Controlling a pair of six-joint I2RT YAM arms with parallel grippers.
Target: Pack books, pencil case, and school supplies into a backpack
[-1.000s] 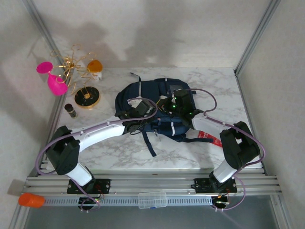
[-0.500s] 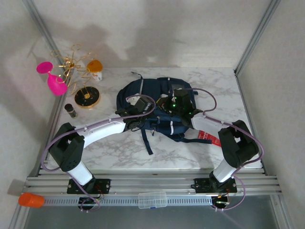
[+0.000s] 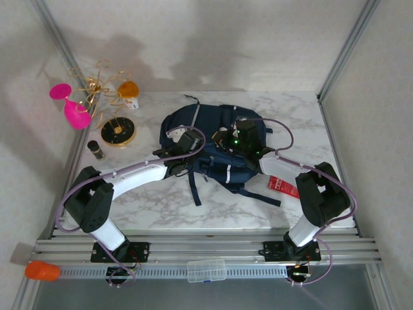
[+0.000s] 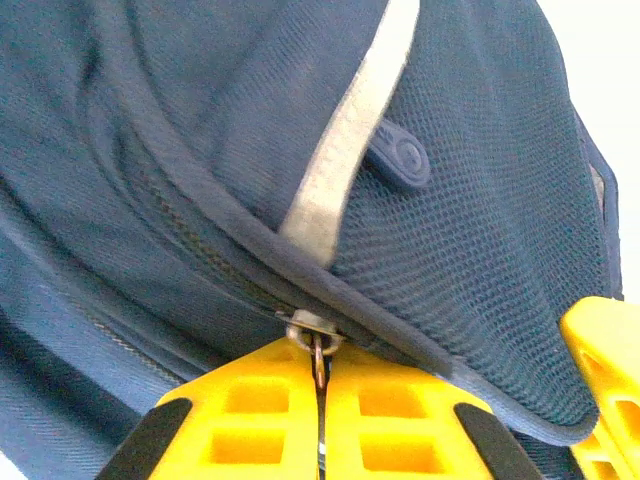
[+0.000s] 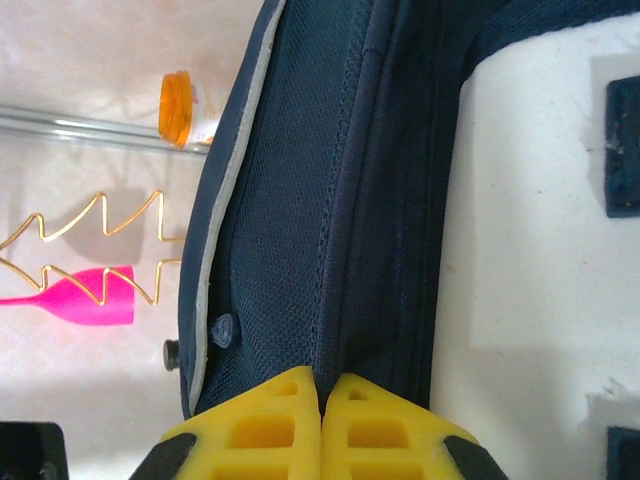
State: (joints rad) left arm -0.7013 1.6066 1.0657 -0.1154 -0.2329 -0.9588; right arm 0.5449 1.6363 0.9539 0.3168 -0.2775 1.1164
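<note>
Backpack (image 3: 206, 123) lies mid-table on the marble top (image 3: 161, 200), navy, w/ dark straps (image 3: 192, 187) trailing toward the near edge. Both arms reach in over it, one from each side.

Left gripper (image 3: 184, 145) sits on the bag's left side. Its wrist cam shows the yellow fingers (image 4: 250, 410) pressed together w/ the metal zip pull (image 4: 318, 345) pinched btwn them, right at the slider. The zip line runs up-left from there along a piped seam. A pale stripe (image 4: 345, 150) comes down the mesh front to the same spot, and a small navy rubber tab (image 4: 400, 160) sits just beside the stripe.

Right gripper (image 3: 235, 139) is on the bag's right-centre, green LEDs lit on the wrist. In its own cam the fingers (image 5: 260, 425) are closed tight on a fold of navy fabric at a stitched seam, w/ no gap btwn the tips.

Red packet (image 3: 282, 185) lies flat on the table to the right of the bag, apart from it, close by the right arm.

Left rear corner holds a pink goblet (image 3: 71, 106), a gold wire tree (image 3: 97, 84), an orange-topped bottle (image 3: 128, 89), a gold disc (image 3: 118, 132) and a small dark jar (image 3: 96, 150). A clear plastic box (image 3: 206, 270) rests on the front rail.
</note>
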